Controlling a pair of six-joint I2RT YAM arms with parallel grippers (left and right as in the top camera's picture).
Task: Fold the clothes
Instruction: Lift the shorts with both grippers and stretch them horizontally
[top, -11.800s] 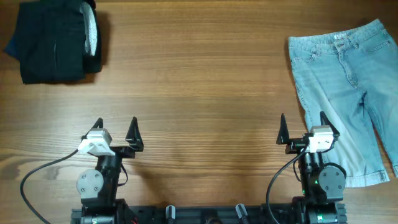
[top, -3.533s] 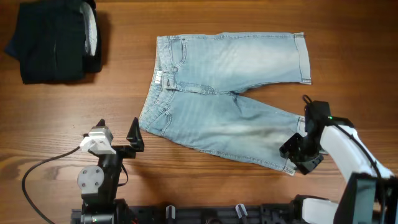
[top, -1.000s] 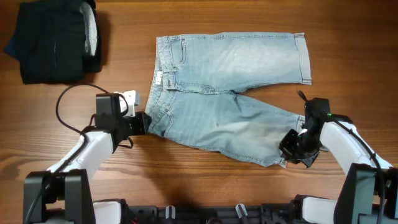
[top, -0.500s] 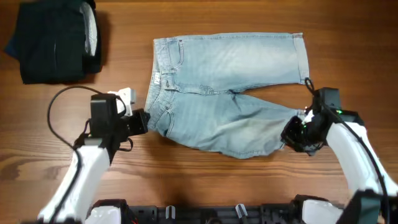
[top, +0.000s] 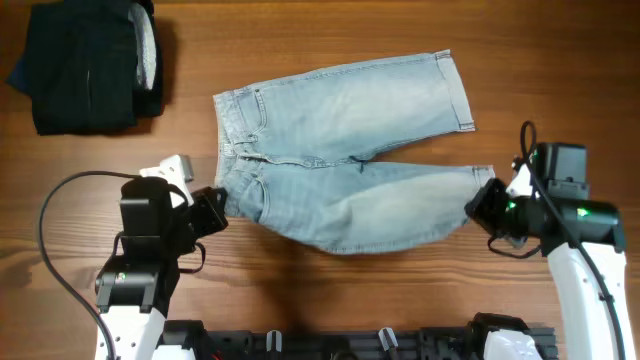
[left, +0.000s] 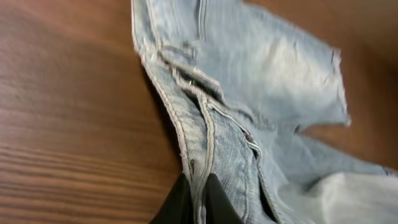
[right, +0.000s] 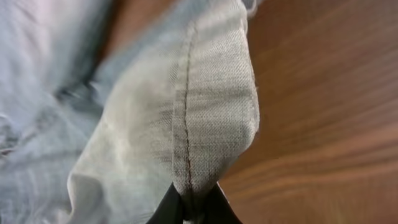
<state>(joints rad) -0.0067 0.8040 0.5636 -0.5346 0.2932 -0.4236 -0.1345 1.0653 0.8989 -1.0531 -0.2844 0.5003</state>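
Right gripper (right: 193, 210) fingertips cropped at bottom edge; shorts (right: 186, 118) far part blurred, seemingly bunched.

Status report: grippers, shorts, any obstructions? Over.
Both shut: left gripper on waistband, right gripper on near-leg hem. The denim shorts lie open, unfolded. Nothing blocking; black garment sits apart, far corner.

Robot lab bench, by what I see: 1 wood-grain table (top: 330, 290), left arm (top: 135, 285) and right arm (top: 585, 270) on a black base rail (top: 330, 345), trailing cable (top: 40, 235), denim shorts (top: 340, 150) spread out.
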